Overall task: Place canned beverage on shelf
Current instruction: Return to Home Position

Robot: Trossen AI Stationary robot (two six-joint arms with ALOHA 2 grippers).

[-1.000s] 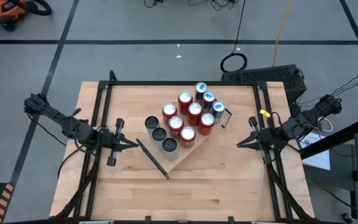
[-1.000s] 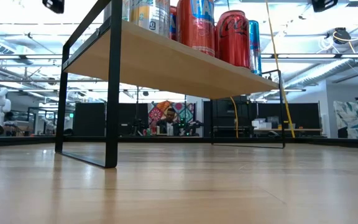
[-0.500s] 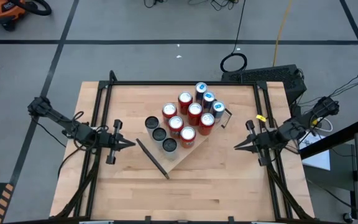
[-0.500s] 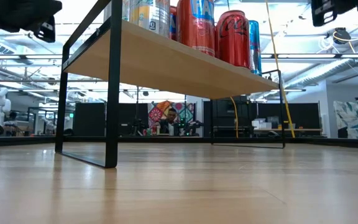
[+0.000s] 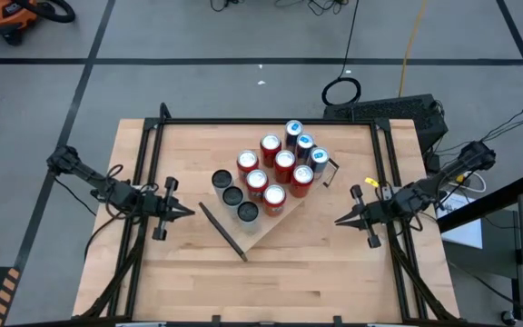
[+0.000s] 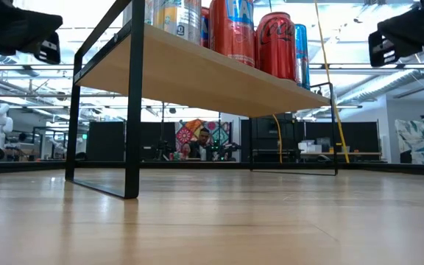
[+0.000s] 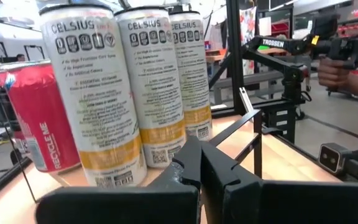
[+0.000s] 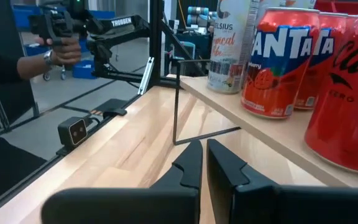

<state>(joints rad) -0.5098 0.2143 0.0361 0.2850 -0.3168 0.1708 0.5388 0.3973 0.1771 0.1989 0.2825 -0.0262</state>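
Overhead, cylindrical metal cans [image 5: 285,162], flat light-wood shelf [image 5: 260,232]

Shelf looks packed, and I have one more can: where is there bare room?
On the shelf, only the bare corner between the white cans and its end bracket; elsewhere cans stand crowded. The tabletop is bare across the high view's lower part, and between the shelf and the left gripper or right gripper.

One shelf [image 5: 263,229], twelve cans on it. Three white cans [image 5: 233,194] stand nearest the left claw [image 5: 187,213], six red cans [image 5: 284,161] beyond them, three blue cans [image 5: 305,143] farthest from it (nearer the right claw [image 5: 337,221]).
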